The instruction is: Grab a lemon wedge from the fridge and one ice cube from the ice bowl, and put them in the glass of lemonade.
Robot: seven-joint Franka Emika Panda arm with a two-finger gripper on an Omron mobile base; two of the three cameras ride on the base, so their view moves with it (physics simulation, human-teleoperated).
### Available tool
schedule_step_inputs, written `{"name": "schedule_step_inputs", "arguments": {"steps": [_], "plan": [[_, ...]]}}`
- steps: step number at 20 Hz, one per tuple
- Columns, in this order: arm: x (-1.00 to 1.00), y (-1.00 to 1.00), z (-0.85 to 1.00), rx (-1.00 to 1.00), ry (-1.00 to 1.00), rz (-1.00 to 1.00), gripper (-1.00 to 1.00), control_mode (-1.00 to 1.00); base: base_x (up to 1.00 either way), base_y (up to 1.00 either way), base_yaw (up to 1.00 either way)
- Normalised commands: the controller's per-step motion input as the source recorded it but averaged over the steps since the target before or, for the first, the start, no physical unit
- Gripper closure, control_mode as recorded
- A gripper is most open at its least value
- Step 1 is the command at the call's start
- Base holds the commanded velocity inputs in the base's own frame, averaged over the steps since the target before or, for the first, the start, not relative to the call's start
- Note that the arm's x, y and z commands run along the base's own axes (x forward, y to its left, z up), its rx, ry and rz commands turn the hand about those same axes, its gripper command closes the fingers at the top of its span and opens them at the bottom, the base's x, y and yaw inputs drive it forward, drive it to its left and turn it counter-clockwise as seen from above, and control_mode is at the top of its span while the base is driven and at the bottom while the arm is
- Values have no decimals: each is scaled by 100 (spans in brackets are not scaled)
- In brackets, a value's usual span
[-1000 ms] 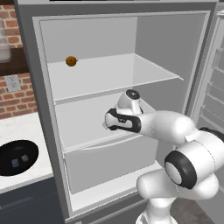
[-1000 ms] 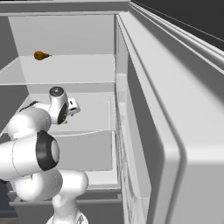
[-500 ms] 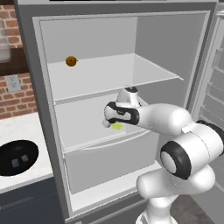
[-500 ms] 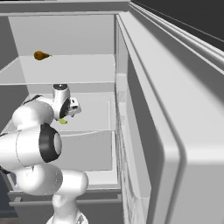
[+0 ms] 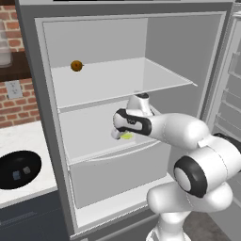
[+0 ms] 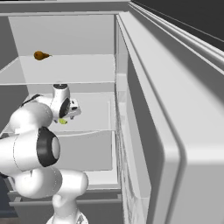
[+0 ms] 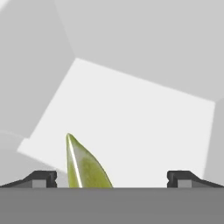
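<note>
At the centre of your left base view, the fridge's (image 5: 42, 117) middle shelf (image 5: 89, 136) carried the lemon wedge (image 5: 127, 136). The upper shelf (image 5: 117, 80) held an orange-brown pear (image 5: 76, 66) toward the upper left.

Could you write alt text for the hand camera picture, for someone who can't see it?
A yellow-green lemon wedge lies on a pale fridge shelf, between the two dark tips of the robot's open claw, nearer the left tip.

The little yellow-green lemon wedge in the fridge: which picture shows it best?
The hand view: the small yellow-green lemon wedge stands large and sharp between the open gripper's tips. In the left base view and right base view it's a tiny speck under the hand.
</note>
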Motion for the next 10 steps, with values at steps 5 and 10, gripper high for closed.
{"name": "schedule_step_inputs", "arguments": {"steps": [5, 10], "plan": [[-13, -8, -26, 0, 0, 1, -100, -100, 0, 0, 0], [4, 0, -5, 0, -1, 0, -100, -100, 0, 0, 0]]}}
